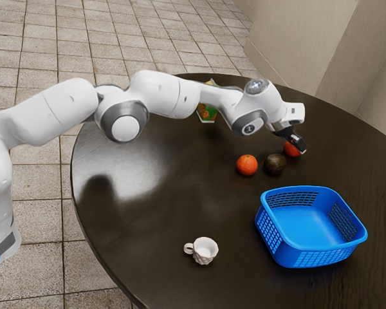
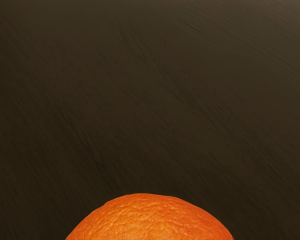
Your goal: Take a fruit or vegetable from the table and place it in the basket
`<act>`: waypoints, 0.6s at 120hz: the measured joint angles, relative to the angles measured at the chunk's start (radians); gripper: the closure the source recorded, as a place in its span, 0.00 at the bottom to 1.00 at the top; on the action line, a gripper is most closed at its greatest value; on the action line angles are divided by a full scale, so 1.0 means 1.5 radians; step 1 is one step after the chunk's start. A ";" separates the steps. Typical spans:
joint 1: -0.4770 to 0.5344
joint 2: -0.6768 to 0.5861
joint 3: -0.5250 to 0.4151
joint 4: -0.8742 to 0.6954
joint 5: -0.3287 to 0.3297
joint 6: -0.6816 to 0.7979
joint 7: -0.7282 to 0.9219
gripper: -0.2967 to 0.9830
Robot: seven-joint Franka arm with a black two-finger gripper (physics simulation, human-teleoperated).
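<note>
The black gripper (image 1: 296,140) is low over the table's far part in the exterior view, right at an orange (image 1: 290,150) and partly covering it. That orange (image 2: 150,220) appears large at the wrist view's lower edge, just under or within my hand. Whether the gripper holds it is hidden. Beside it on the table lie a dark, brownish round fruit or vegetable (image 1: 275,165) and a second orange (image 1: 247,165). A blue basket (image 1: 312,246) with lattice sides stands nearer the camera, and no fruit shows inside.
A small white cup (image 1: 204,250) stands near the round table's (image 1: 161,257) front edge. Behind my arm is a green and orange patterned package (image 1: 207,113). A beige wall (image 1: 299,45) rises beyond the table's far edge.
</note>
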 joint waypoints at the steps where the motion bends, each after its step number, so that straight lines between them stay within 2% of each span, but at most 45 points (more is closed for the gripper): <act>1: 0.000 0.000 0.000 0.000 0.000 0.000 0.000 0.25; 46: 0.001 0.009 0.001 0.000 0.000 0.006 -0.004 0.35; 72: -0.001 0.008 0.008 0.000 0.007 0.006 -0.014 0.53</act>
